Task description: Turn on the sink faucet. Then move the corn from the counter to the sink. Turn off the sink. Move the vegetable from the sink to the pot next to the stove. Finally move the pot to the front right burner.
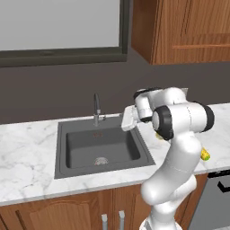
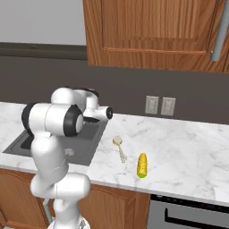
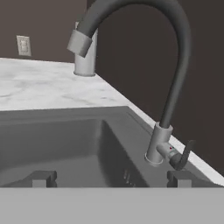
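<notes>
Five steps lie ahead of me, and I judge I am on the first: turning on the faucet [image 3: 175, 65]. No water runs from its spout, and the sink [image 1: 101, 150] looks dry, with only the drain grate showing at the bottom of the basin.

Seen from my hand, the faucet is close: a dark arched neck rising from a grey base at the sink's back rim, with the grey spout head curving over toward the basin. Its lever [image 3: 186, 155] is a short dark handle sticking out from the side of the base, and it sits just above my right fingertip [image 3: 179, 177]. My gripper [image 3: 111, 178] is spread wide, fingertips well apart, holding nothing. From the base cameras my hand hangs over the sink's right edge, near the faucet.

Next I think I must bring a fingertip against the lever and push it; which way it swings I cannot tell.

As for the corn [image 2: 142, 165], it lies on the marble counter [image 2: 188, 147] to the right of the sink, yellow with a green end, near the front edge. A small whitish brush [image 2: 119, 145] lies just beside it.
</notes>
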Robot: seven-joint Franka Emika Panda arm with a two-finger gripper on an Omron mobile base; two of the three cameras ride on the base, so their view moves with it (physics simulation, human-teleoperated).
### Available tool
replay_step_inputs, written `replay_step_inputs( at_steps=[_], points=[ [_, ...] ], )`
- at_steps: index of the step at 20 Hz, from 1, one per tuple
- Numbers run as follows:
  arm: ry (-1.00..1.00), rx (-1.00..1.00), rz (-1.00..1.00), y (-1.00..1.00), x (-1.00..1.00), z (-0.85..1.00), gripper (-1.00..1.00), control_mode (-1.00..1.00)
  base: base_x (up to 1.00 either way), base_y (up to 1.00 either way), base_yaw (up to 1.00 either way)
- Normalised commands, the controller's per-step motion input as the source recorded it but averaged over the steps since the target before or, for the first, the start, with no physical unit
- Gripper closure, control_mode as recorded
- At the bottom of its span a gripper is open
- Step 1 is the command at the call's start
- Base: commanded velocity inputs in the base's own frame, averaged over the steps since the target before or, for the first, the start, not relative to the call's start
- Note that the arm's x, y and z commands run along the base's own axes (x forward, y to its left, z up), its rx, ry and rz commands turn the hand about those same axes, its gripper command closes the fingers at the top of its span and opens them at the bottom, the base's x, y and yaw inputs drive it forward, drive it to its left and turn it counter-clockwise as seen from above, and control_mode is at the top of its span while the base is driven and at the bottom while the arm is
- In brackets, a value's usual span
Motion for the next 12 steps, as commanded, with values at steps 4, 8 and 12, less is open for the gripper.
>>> replay_step_inputs(
  at_steps=[4,8,12],
  points=[
    [0.0,0.02,0.0,0.47,0.36,-0.19,-1.0,-1.0,0.0,0.0,0.0],
    [0.0,0.0,0.0,0.26,0.28,-0.13,-1.0,-1.0,0.0,0.0,0.0],
    [0.0,0.0,0.0,0.02,0.37,-0.1,-1.0,-1.0,0.0,0.0,0.0]
  ],
)
